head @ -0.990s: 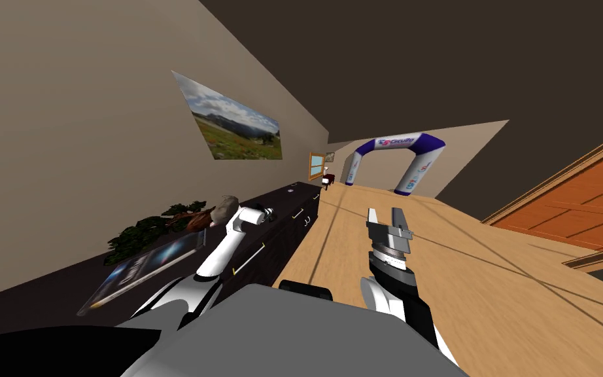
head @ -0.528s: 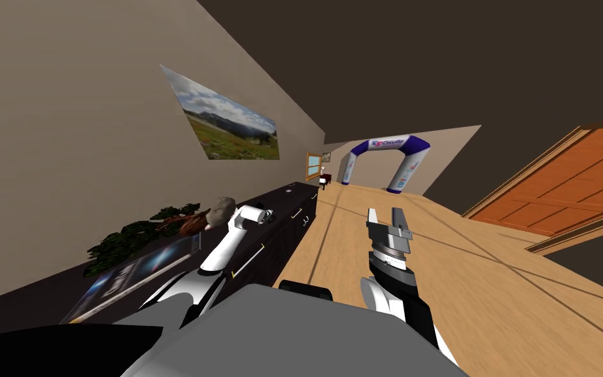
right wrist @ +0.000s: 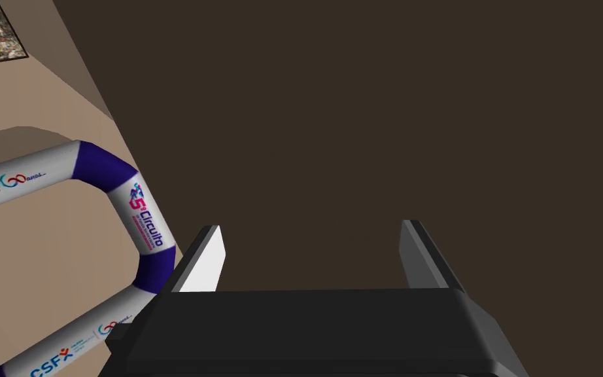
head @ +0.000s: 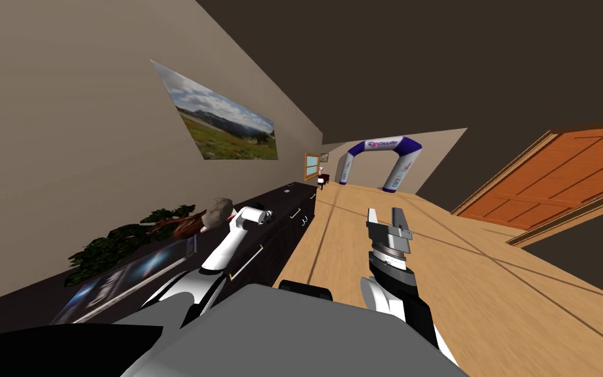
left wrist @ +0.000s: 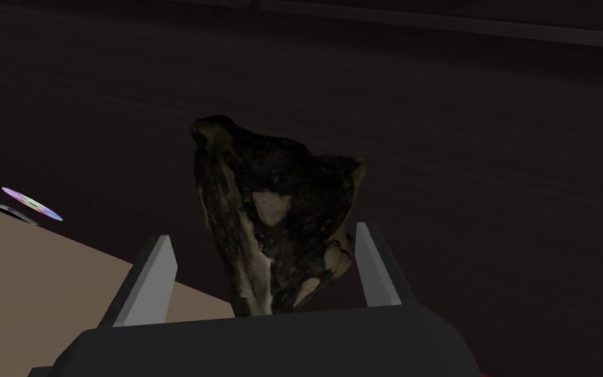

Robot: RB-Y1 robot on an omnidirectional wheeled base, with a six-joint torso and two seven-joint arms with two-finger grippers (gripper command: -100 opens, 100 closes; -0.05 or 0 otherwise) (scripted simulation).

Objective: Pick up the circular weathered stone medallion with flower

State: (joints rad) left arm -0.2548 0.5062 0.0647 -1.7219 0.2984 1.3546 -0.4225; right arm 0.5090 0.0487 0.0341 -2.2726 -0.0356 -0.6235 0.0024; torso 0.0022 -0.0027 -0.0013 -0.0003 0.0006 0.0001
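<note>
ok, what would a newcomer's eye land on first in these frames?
Probably the blue and white inflatable arch at the far end of the wooden floor, which looks odd in a house. Close up, a dark, mottled chunk of rock stands between the open fingers of the left gripper, at the dark sideboard along the left wall. A wide landscape picture hangs on that wall.

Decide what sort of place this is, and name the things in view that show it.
Probably a long room or hall in a house: a plank floor, a long dark sideboard along the wall and a landscape picture above it. The inflatable arch at the far end is odd for a home.
</note>
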